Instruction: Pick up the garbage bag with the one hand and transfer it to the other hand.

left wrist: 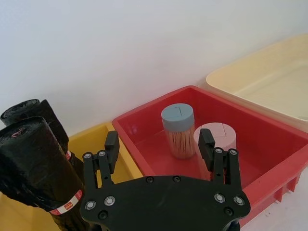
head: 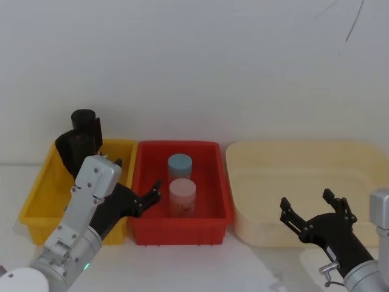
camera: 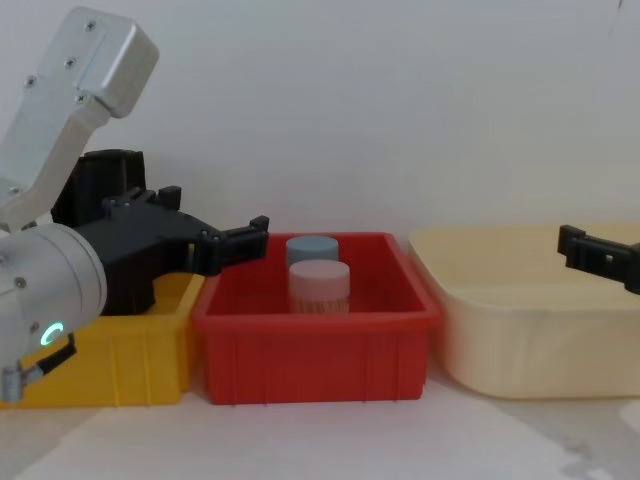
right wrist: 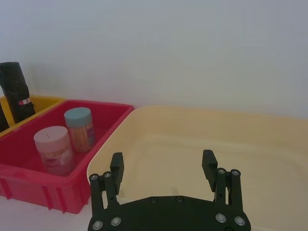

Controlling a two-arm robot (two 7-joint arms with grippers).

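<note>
The garbage bag (left wrist: 32,159) is a glossy black cylinder of crinkled plastic with a red-and-white label band near its lower end. It stands tilted in the yellow bin (head: 35,196), the smooth hard-plastic tray just left of the red bin (head: 182,144). A twin roll (left wrist: 28,108) of the same wrinkled black film stands just behind it, farther from the red bin's near edge.

The red bin is a rectangular moulded tray with ribbed outer walls. It holds two clear round jars: one with a grey-blue lid (head: 180,163), packed with thin pale sticks, and one with a pink lid (head: 182,190) in front of it. A wider cream tub (head: 292,149) with rounded corners sits right of the red bin on the white worktop (head: 243,267).

The left gripper (head: 138,181) hangs over the red bin's left wall, where it meets the yellow bin. Its long black fingers (left wrist: 111,144) are spread wide and hold nothing. The garbage bag is to its left and a little behind the fingertips, near but apart. The silver-grey forearm slopes up from the near left, with a green light at the wrist.

The right gripper (head: 307,201) hovers at the cream tub's near rim, well right of the red bin. It is also spread wide and empty, its fingers pointing forward.
</note>
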